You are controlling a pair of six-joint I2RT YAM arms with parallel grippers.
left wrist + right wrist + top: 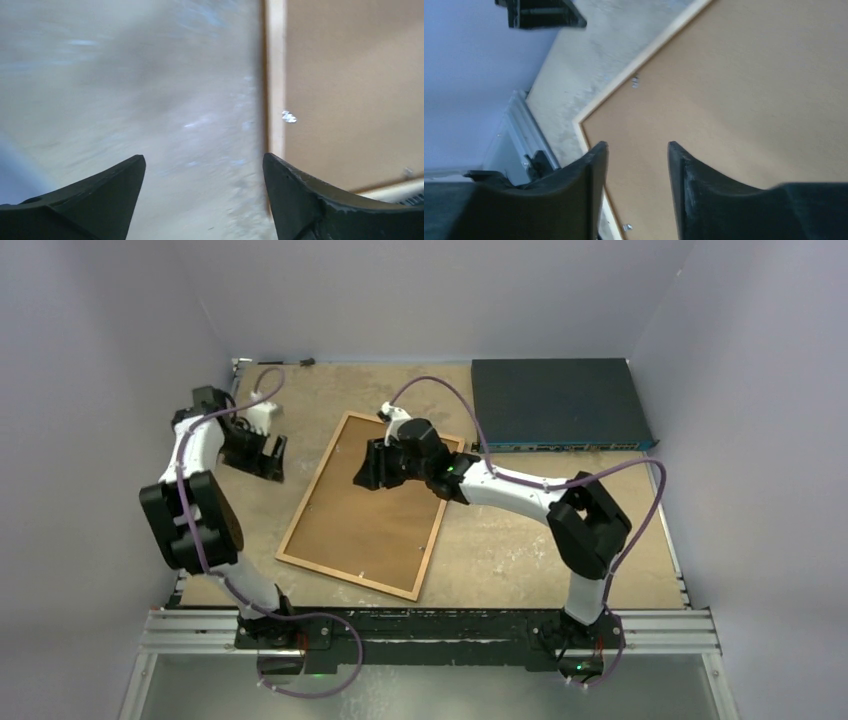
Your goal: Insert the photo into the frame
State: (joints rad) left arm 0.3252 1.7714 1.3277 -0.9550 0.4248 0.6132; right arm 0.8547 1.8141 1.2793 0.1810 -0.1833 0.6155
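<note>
Frame (311,487) lies back-up beneath your right tool (636,143), long axis running nearward from it. Left tool (202,155) hangs just outside its left edge. Both tools stand apart, empty. Photo not visible.

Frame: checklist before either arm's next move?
1. The frame lies flat, back up: ok.
2. The backing board sits within its edges: ok.
3. The photo in place: cannot tell, no print shows in any view.
4. The left gripper open, empty, off the frame's side: ok.
5. The right gripper open, empty, over the board: ok.
6. The blue box apart from the frame: ok.
</note>
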